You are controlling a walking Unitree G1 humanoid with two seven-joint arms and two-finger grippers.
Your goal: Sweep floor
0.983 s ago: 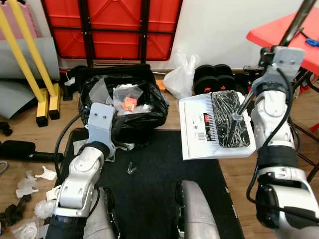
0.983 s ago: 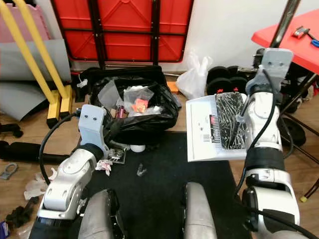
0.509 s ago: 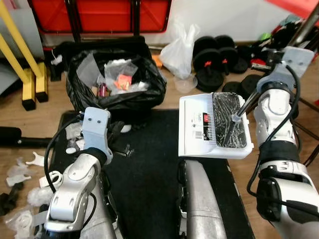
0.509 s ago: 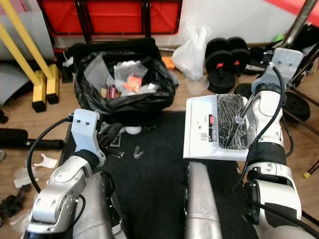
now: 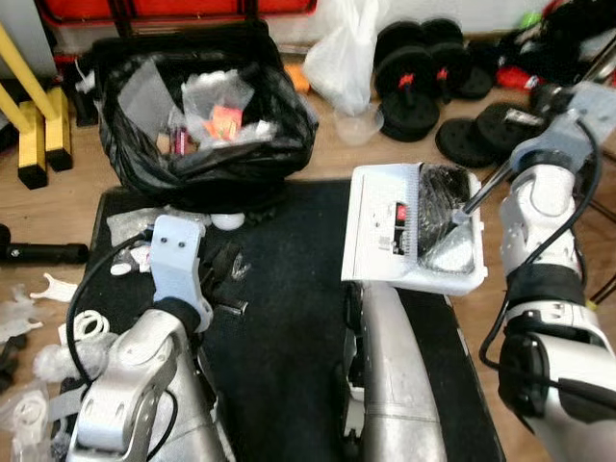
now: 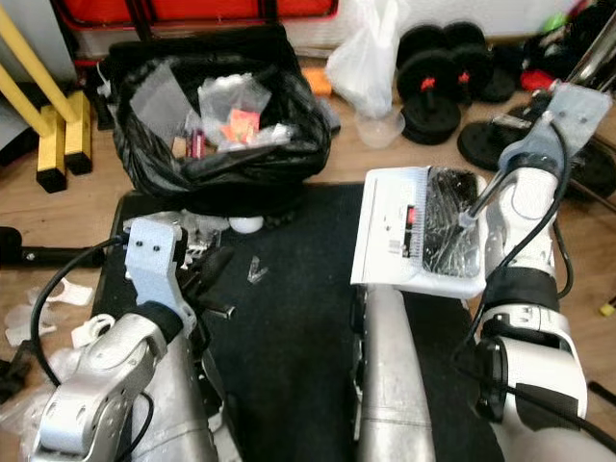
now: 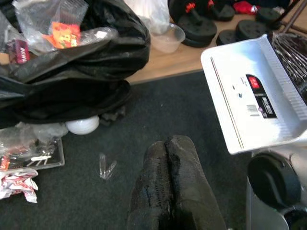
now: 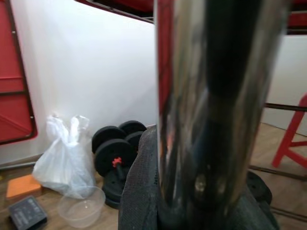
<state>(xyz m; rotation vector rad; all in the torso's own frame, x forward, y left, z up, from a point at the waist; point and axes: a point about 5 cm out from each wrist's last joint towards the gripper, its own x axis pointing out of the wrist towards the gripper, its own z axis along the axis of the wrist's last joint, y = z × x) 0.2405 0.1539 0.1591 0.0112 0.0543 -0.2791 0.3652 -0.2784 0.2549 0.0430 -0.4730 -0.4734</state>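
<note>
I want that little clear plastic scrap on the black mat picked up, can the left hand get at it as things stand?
Probably yes. The clear scrap lies bare on the black mat just ahead of the left hand, with nothing between them. Its fingers are shut, so they must open first.

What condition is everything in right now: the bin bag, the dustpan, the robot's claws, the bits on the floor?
Black bin bag: open, holding wrappers.
White dustpan: lifted off the floor, carrying a dark brush.
Right claw: shut on the metal handle.
Left claw: shut, empty, above the black mat.
Clear plastic scrap: lying loose on the mat.
White plastic bag: slumped by the weights.
</note>
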